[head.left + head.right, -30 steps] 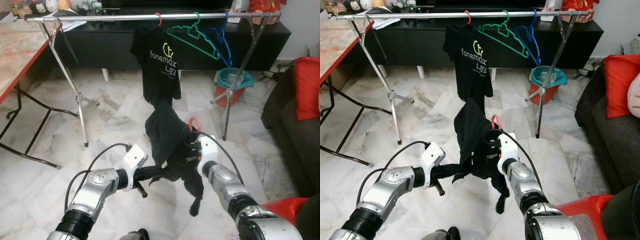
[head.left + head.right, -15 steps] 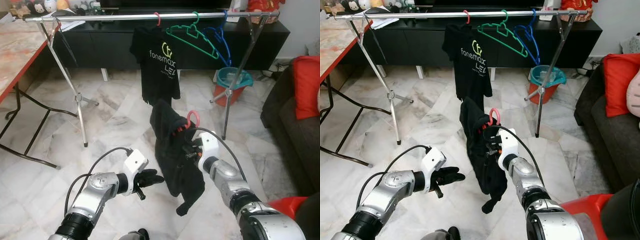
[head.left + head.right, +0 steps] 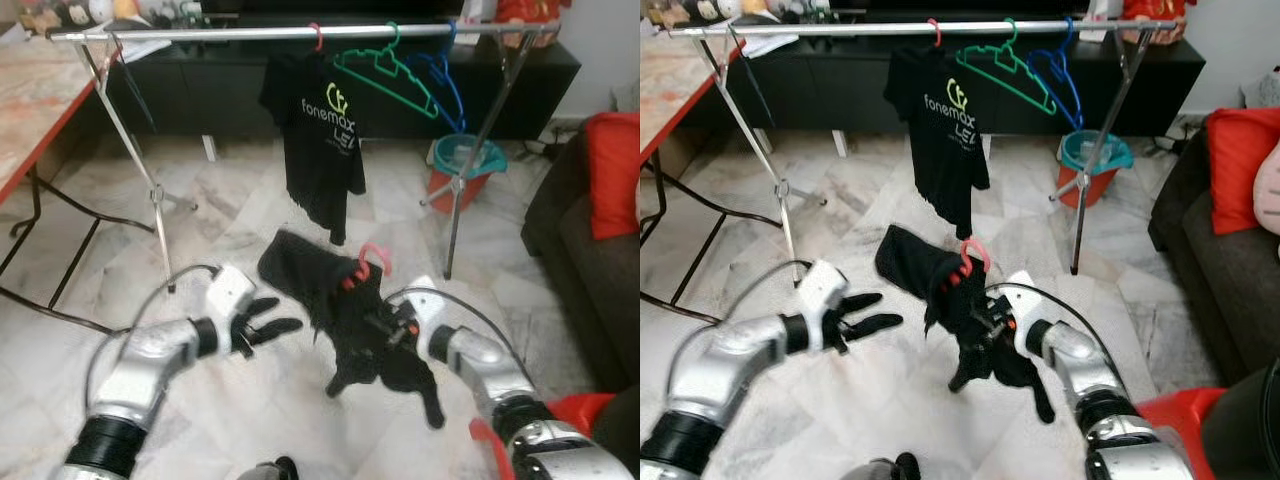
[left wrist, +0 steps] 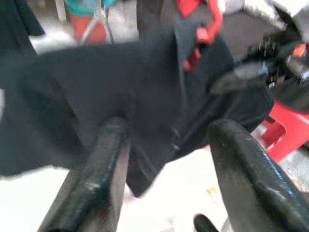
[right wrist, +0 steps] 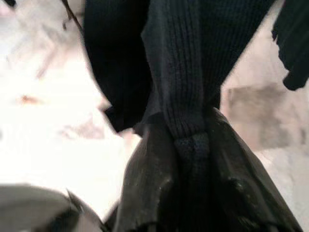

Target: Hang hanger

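Home living room: sofa [image 3: 590,250], marble floor [image 3: 230,220], clothes rack [image 3: 200,34].

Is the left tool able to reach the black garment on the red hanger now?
Probably yes. The left tool is open, beside the black garment held by the right tool, with nothing between.

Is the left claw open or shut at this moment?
Open. The left claw has its two black fingers spread apart, nothing gripped, aimed at the black garment.
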Tool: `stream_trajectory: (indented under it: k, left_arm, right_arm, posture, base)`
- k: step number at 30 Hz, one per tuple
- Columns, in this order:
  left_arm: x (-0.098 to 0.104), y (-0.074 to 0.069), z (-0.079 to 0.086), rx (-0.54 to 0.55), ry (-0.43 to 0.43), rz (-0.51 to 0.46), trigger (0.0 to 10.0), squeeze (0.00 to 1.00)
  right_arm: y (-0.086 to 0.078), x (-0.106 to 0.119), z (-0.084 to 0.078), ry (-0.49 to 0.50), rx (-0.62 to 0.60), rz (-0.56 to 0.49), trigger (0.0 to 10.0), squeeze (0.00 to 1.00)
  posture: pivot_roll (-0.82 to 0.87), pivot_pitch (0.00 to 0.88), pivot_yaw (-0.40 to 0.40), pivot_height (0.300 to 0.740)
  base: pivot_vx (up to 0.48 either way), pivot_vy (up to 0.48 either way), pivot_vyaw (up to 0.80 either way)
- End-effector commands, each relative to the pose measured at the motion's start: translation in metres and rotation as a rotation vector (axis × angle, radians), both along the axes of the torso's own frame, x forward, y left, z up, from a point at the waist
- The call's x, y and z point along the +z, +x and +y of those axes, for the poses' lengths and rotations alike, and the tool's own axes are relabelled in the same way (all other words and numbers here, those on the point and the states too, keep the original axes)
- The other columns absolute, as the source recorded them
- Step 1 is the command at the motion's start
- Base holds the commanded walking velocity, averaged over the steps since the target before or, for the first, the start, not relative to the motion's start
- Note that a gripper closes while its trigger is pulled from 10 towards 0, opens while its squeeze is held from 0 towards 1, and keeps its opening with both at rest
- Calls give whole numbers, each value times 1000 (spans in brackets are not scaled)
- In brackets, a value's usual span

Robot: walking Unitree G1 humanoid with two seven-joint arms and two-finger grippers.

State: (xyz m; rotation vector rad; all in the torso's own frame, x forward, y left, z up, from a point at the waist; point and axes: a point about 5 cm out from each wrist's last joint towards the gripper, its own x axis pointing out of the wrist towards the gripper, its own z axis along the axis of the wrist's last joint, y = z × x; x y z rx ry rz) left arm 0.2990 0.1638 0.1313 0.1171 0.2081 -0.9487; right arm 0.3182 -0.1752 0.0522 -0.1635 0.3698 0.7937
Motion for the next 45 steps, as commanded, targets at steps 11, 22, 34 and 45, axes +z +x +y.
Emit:
stream_trajectory:
  k: [11,22,34,45]
  left_arm:
    - [12,-14,-20,-292,6,63,10000,1000]
    - [5,-14,-28,-359,16,102,10000,1000]
    - [5,-14,-28,-359,16,102,10000,1000]
    - [5,-14,-28,-359,16,102,10000,1000]
  right_arm:
    - [-5,26,-12,-53,311,-44,0,0]
    - [-9,29,-11,-50,376,-47,0,0]
    - [-9,29,-11,-50,376,-47,0,0]
    - [-9,29,-11,-50,376,-47,0,0]
  posture:
    - [95,95,5,736]
    - [95,92,7,736]
    - [95,92,7,736]
    - [95,92,7,736]
  base:
    - [0,0,0]
    - [0,0,0]
    - [0,0,0]
    - [0,0,0]
